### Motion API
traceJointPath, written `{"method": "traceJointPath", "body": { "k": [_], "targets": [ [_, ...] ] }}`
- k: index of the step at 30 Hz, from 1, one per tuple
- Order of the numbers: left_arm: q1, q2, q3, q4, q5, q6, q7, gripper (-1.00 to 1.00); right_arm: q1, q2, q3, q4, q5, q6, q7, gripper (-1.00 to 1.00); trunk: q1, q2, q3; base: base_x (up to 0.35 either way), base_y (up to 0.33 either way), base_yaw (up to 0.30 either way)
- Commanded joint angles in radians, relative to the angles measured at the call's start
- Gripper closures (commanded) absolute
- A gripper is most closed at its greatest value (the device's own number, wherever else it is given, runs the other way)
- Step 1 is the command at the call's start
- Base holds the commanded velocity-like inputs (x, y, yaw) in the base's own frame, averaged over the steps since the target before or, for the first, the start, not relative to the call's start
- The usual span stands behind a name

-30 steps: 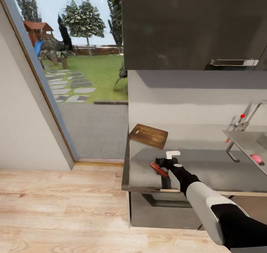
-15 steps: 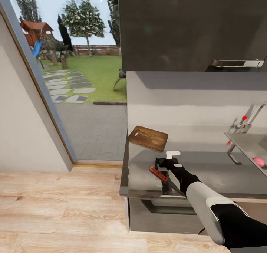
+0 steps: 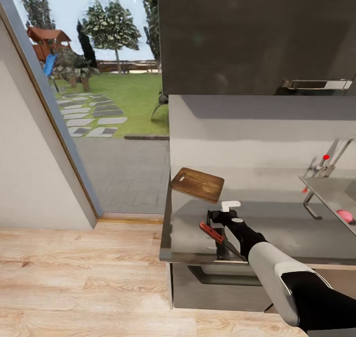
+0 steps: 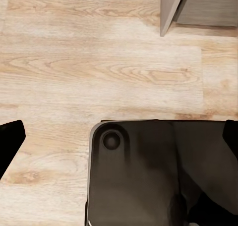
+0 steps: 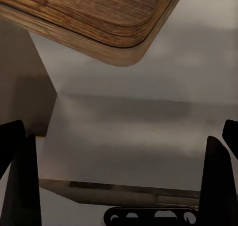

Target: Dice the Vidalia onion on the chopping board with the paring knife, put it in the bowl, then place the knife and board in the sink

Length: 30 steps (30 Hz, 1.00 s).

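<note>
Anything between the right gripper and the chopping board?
Nothing: bare grey countertop between the right gripper and the chopping board, seen in head and right wrist views. The paring knife lies beside the gripper, nearer the counter edge.

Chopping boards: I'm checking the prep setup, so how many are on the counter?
1. The chopping board lies near the countertop's left end, beyond the paring knife and right gripper. The counter runs out of frame rightward, so others may be hidden.

Pale wood-plank floor (image 3: 74,277) runs across the room's lower half. At ten o'clock, a tall glass opening (image 3: 99,80) gives onto a sunlit lawn, stepping stones and trees. At one o'clock, a dark wall cabinet (image 3: 257,35) hangs above a grey backsplash (image 3: 247,129)
</note>
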<state>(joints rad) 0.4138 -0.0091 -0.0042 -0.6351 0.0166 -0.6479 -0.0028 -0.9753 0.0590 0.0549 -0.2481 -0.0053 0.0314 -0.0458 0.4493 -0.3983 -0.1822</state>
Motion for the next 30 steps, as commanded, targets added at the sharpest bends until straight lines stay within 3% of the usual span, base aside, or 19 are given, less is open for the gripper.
{"method": "traceJointPath", "body": {
  "k": [1,9,17,30],
  "targets": [
    [0.0,0.0,0.0,-0.001,0.002,-0.001,0.0,-1.0,0.0,0.0,0.007,-0.001,0.004,0.007,-0.007,-1.0,0.001,-0.002,-0.002,0.0,0.0,0.0],
    [0.0,0.0,0.0,0.0,0.002,-0.001,0.0,-1.0,0.0,-0.001,0.007,-0.018,0.006,0.007,-0.01,-1.0,0.001,-0.002,-0.002,0.0,0.0,0.0],
    [0.0,0.0,0.0,0.0,0.002,-0.001,0.0,-1.0,0.0,-0.002,0.008,-0.162,0.004,0.029,-0.012,-1.0,0.001,-0.002,-0.002,0.0,0.0,0.0],
    [0.0,0.0,0.0,0.001,0.002,0.001,0.0,-1.0,0.001,0.001,0.009,-0.409,0.001,0.238,-0.011,-1.0,0.001,-0.002,-0.002,0.0,0.0,0.0]
  ]
}}
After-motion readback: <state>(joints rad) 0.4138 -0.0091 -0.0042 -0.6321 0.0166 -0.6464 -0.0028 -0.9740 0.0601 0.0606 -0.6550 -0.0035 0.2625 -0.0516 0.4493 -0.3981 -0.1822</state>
